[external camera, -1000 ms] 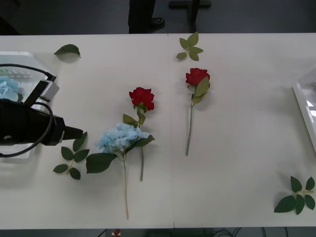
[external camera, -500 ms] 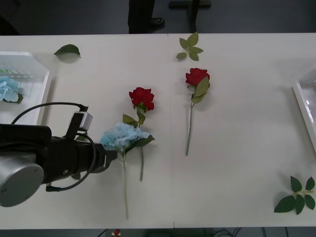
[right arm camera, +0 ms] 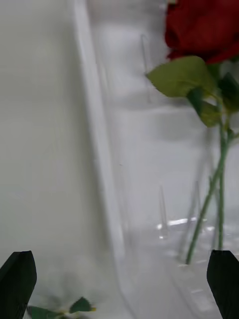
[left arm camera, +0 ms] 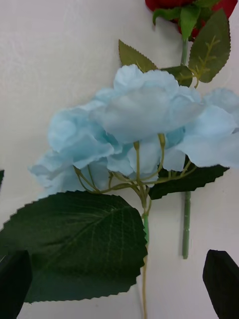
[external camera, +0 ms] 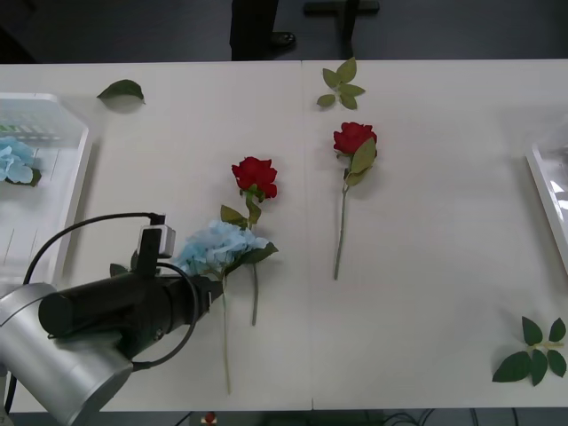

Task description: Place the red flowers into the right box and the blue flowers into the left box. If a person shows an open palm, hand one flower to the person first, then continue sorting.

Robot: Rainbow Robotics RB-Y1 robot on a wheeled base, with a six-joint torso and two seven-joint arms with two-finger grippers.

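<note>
A blue flower (external camera: 218, 247) lies mid-table with its stem toward me. My left gripper (external camera: 208, 287) hovers at its leafy base. In the left wrist view the pale bloom (left arm camera: 134, 129) and a big leaf (left arm camera: 74, 244) sit just ahead of my open left gripper (left arm camera: 119, 286), untouched. Two red flowers (external camera: 255, 175) (external camera: 354, 138) lie on the table; one crosses beside the blue bloom. Another blue flower (external camera: 12, 161) rests in the left box (external camera: 75, 182). My right gripper (right arm camera: 119, 286) is open over the right box's rim (right arm camera: 99, 149), where a red flower (right arm camera: 204, 25) lies inside.
Loose leaf sprigs lie at the far centre (external camera: 342, 84), far left (external camera: 122, 89) and near right (external camera: 535, 351). The right box's edge (external camera: 546, 182) shows at the table's right side. A person's legs (external camera: 255, 27) stand beyond the far edge.
My left arm has swung from the left box toward the middle and now reaches the blue flower's base. The flowers on the table have not moved.
</note>
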